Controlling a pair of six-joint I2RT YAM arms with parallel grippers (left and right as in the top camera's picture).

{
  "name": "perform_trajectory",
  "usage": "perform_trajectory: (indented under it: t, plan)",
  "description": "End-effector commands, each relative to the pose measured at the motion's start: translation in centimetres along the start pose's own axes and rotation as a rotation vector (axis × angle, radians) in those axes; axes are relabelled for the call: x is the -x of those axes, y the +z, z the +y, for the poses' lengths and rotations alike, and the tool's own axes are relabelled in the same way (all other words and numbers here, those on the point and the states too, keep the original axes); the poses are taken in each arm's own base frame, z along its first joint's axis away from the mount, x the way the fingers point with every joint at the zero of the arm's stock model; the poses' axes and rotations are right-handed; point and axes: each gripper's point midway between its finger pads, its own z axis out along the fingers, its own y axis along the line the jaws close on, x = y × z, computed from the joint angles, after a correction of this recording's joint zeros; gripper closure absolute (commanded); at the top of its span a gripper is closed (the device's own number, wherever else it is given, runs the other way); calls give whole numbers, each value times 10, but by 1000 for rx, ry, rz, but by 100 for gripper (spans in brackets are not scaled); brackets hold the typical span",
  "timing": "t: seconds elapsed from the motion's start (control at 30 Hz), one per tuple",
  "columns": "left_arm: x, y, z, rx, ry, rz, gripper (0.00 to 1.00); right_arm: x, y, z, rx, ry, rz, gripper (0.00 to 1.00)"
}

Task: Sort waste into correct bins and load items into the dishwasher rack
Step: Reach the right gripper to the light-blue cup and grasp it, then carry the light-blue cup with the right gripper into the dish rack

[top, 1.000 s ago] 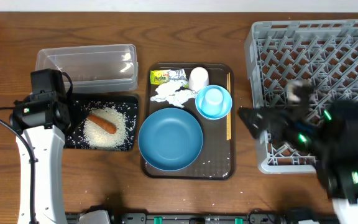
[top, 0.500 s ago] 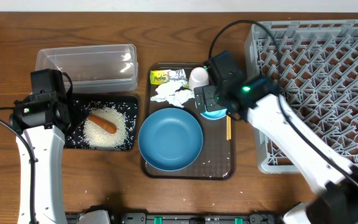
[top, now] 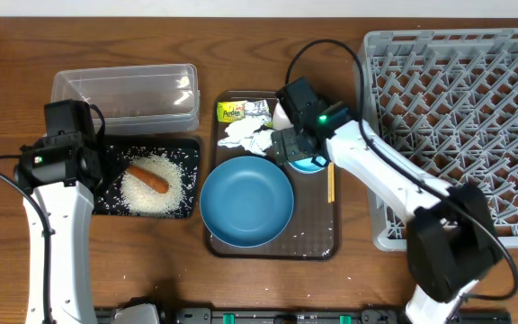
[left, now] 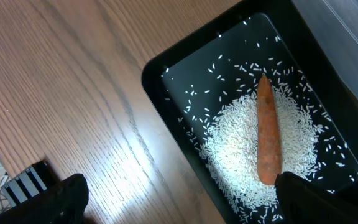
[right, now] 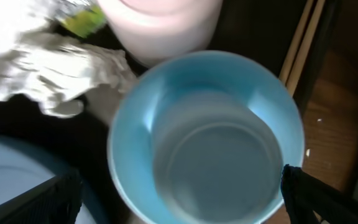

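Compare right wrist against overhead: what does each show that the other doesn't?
Right wrist only: a close look straight down into the small blue bowl. Overhead only: the grey rack, the clear tub, and the black tray holding rice and a carrot stick. Both: the small blue bowl (mostly hidden overhead), white cup, crumpled tissue, chopsticks and part of the big blue bowl.

The right arm has swung off the dishwasher rack (top: 457,90) and in over the brown serving tray (top: 317,238). The right gripper (top: 295,151), jaws spread wide, now hangs directly above the pale-blue cup (right: 216,143), covering most of it from overhead.
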Motion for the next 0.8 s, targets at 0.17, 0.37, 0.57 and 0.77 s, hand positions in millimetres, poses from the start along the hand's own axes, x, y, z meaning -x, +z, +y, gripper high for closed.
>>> perform_trajectory:
  t: [0.17, 0.37, 0.57, 0.77]
  plan:
    - [4, -2, 2, 12, -13, -12, 2, 9, 6, -24, -35, 81, -1, 4]
    - [4, -2, 2, 11, -13, -13, 2, 4, 11, -17, 23, 87, 25, 18]
    - [4, -2, 2, 11, -13, -13, 2, 6, 11, -11, 53, 83, 14, 26]
    - [4, -2, 2, 12, -13, -12, 2, 7, 10, -13, 48, 87, 9, 34]
